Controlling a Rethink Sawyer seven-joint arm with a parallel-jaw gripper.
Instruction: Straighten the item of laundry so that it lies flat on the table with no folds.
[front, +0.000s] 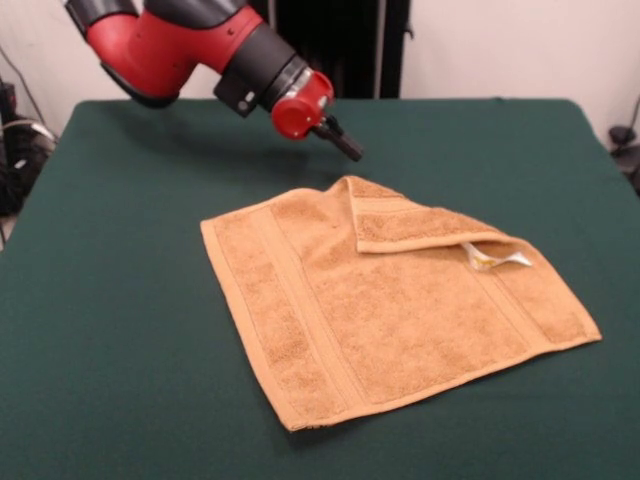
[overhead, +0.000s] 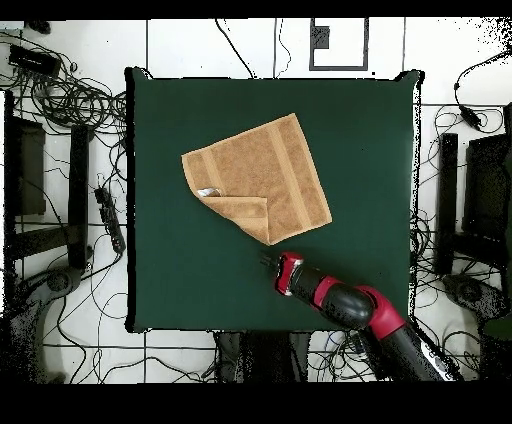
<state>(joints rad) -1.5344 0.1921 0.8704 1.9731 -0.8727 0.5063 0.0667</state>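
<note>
The orange-tan terry towel lies on the dark green table, near its middle. One corner on the robot's side is folded over onto the towel, and the white care tag shows under that flap. In the overhead view the towel lies tilted, with the flap at its lower left and the tag beside it. My gripper hangs above the table just beyond the towel's folded corner, apart from it. It also shows in the overhead view, just below the towel's lowest corner. It holds nothing that I can see.
Green cloth surrounds the towel on all sides. Cables and dark equipment lie on the floor around the table. The red and black arm reaches in from the table's robot-side edge.
</note>
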